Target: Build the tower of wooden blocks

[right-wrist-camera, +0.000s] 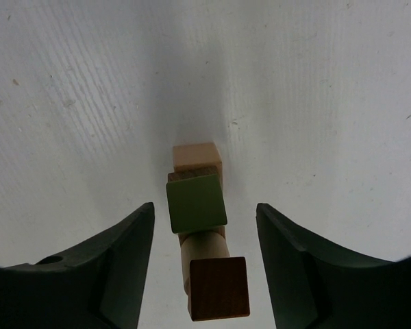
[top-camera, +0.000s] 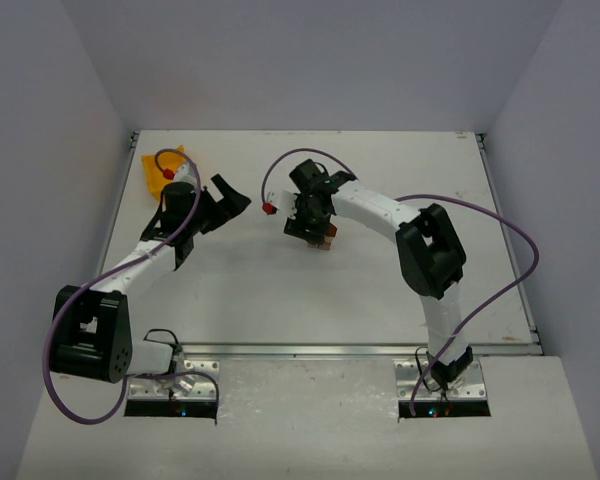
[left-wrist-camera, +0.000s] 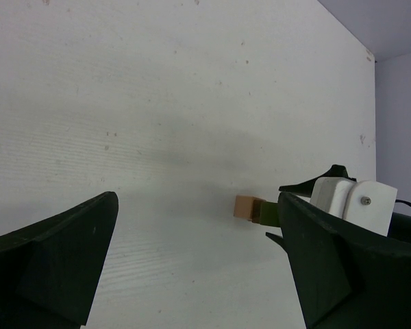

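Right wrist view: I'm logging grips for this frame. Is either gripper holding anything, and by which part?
Nothing is held. The right gripper straddles the wood block tower with a gap on each side; the left gripper is open and empty.

Masked and cropped: the wood block tower (top-camera: 326, 243)
From above, it is mostly covered by the right gripper (top-camera: 316, 230), only a small reddish-tan edge being shown just beside its fingertips. In the left wrist view, all but a tan and an olive piece is hidden behind one finger of the left gripper (left-wrist-camera: 197, 205), whose fingers are cut off by the lower edge.
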Controlling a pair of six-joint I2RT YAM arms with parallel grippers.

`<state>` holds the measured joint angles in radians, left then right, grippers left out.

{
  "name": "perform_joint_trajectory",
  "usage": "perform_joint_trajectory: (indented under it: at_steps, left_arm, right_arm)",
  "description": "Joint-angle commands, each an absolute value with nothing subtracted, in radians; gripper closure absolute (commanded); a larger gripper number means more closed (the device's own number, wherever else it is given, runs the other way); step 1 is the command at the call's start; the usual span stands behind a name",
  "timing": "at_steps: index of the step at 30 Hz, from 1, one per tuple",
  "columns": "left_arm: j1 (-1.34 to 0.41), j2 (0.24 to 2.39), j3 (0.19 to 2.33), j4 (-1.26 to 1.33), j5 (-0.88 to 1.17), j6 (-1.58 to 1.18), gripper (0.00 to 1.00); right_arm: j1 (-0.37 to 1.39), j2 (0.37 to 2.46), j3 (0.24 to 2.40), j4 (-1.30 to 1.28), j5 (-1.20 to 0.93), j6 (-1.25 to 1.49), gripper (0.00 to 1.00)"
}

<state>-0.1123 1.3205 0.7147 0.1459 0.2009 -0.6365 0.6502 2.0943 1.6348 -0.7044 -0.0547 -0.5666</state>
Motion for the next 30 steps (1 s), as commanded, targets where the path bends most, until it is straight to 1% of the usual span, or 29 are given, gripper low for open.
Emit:
perform_joint_trajectory:
  at_steps: [1, 3, 4, 8, 12, 15, 21, 25, 27, 30]
  left_arm:
    - [-0.107, 1.316, 0.759, 0.19, 0.209, -0.626, 0.0]
    - [-0.107, 1.316, 0.759, 0.19, 0.212, -0.626, 0.0]
    - [-0.107, 1.316, 0.762, 0.189, 0.217, -0.626, 0.0]
    - [-0.107, 1.312, 0.769, 0.181, 0.238, -0.623, 0.0]
    - [-0.107, 1.281, 0.77, 0.166, 0.235, -0.619, 0.0]
    - [-0.108, 1.254, 0.771, 0.15, 0.221, -0.611, 0.0]
    - [-0.107, 1.195, 0.805, 0.085, 0.155, -0.588, 0.0]
    - [-0.107, 1.148, 0.81, 0.038, 0.122, -0.575, 0.0]
    - [-0.107, 1.131, 0.81, 0.023, 0.105, -0.561, 0.0]
    - [-0.107, 1.104, 0.813, -0.017, 0.065, -0.537, 0.0]
  right_arm:
    - [0.653, 2.095, 1.705, -0.674, -0.07, -0.552, 0.35]
    - [0.653, 2.088, 1.726, -0.684, -0.095, -0.554, 0.31]
    - [0.653, 2.085, 1.742, -0.698, -0.118, -0.553, 0.25]
    - [0.654, 2.059, 1.785, -0.734, -0.171, -0.541, 0.17]
    - [0.655, 1.995, 1.797, -0.725, -0.209, -0.506, 0.01]
    - [0.655, 1.938, 1.78, -0.678, -0.194, -0.454, 0.01]
    - [0.638, 1.745, 1.674, -0.461, 0.004, -0.193, 0.01]
    - [0.573, 1.64, 1.62, -0.451, 0.098, 0.086, 0.01]
    - [0.52, 1.58, 1.549, -0.452, 0.135, 0.166, 0.01]
    - [0.456, 1.44, 1.332, -0.425, 0.206, 0.282, 0.01]
